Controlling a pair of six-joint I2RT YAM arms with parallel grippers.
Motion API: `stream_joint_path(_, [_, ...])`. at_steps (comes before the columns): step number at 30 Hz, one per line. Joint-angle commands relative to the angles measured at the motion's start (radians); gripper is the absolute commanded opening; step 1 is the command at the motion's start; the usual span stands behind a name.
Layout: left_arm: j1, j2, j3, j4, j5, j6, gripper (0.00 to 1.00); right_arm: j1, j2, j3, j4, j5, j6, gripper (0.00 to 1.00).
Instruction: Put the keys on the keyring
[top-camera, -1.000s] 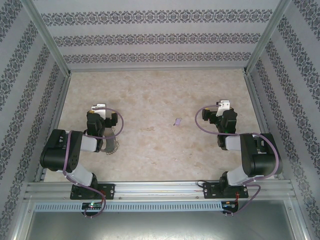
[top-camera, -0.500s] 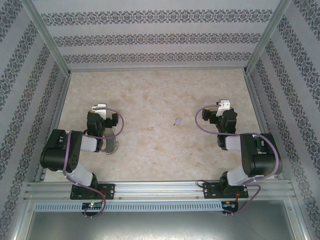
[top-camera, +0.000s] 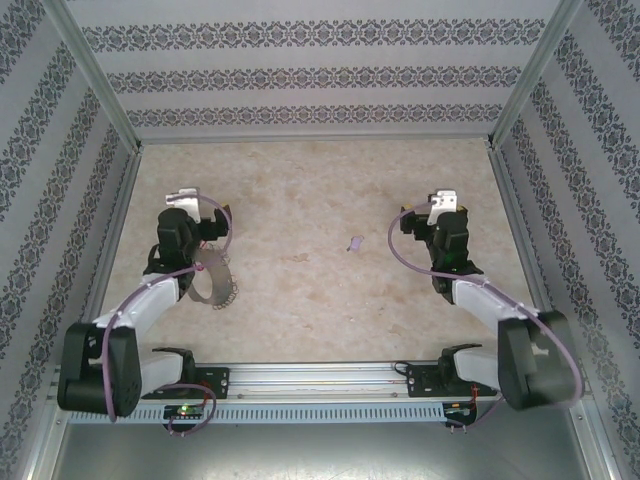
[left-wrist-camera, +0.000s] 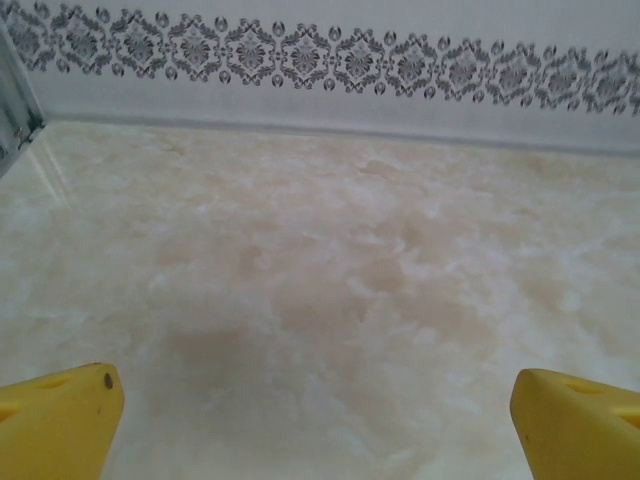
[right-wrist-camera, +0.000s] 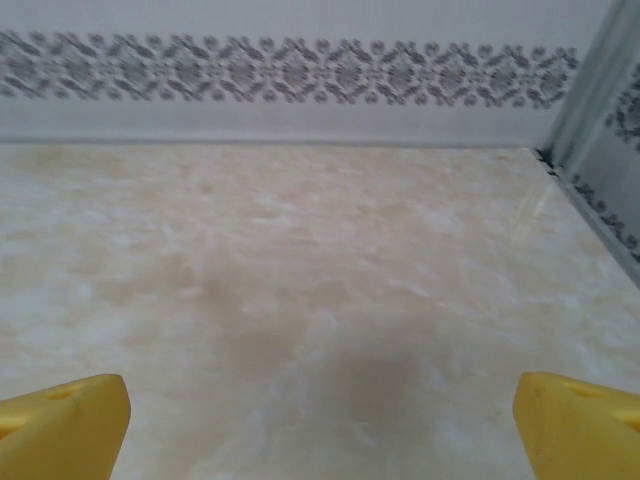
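Left tool (left-wrist-camera: 315, 425) and right tool (right-wrist-camera: 320, 425) are each spread fully wide, holding nothing, hovering above the marbled table (left-wrist-camera: 330, 250).

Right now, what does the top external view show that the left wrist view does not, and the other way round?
Top external gives the loose lilac key mid-table, the keyring partly under the left arm, and the right arm. Left wrist gives the left tool with yellow fingers wide apart. Both share the marbled table and patterned back wall.
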Motion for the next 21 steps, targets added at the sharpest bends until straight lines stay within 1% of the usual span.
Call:
stream_joint_path(1, [-0.004, -0.035, 0.125, -0.430, 0.006, -0.236, 1.00, 0.034, -0.071, 0.074, -0.291, -0.023, 0.082, 0.98])
stream_joint_path(2, [-0.003, -0.022, 0.156, -0.493, 0.040, -0.266, 1.00, 0.038, -0.080, 0.093, -0.342, -0.050, 0.109, 0.98])
stream_joint_path(4, [-0.004, 0.035, 0.211, -0.585, 0.150, -0.314, 1.00, 0.045, -0.074, 0.140, -0.435, -0.137, 0.163, 0.98])
stream_joint_path(5, [-0.004, 0.063, 0.227, -0.619, 0.179, -0.344, 1.00, 0.048, -0.064, 0.163, -0.470, -0.169, 0.185, 0.98])
stream_joint_path(7, [-0.005, 0.099, 0.227, -0.652, 0.227, -0.407, 1.00, 0.059, -0.027, 0.215, -0.533, -0.252, 0.225, 0.98])
stream_joint_path(9, [-0.008, 0.108, 0.202, -0.643, 0.263, -0.452, 1.00, 0.083, 0.013, 0.257, -0.565, -0.308, 0.240, 0.98])
stream_joint_path(11, [-0.011, 0.114, 0.191, -0.661, 0.257, -0.465, 1.00, 0.121, 0.046, 0.293, -0.592, -0.343, 0.243, 0.98])
stream_joint_path(15, [-0.011, 0.160, 0.200, -0.696, 0.226, -0.453, 1.00, 0.184, 0.099, 0.332, -0.603, -0.360, 0.241, 0.98])
stream_joint_path(21, [-0.011, 0.284, 0.221, -0.659, 0.244, -0.444, 1.00, 0.204, 0.119, 0.347, -0.587, -0.390, 0.250, 0.98])
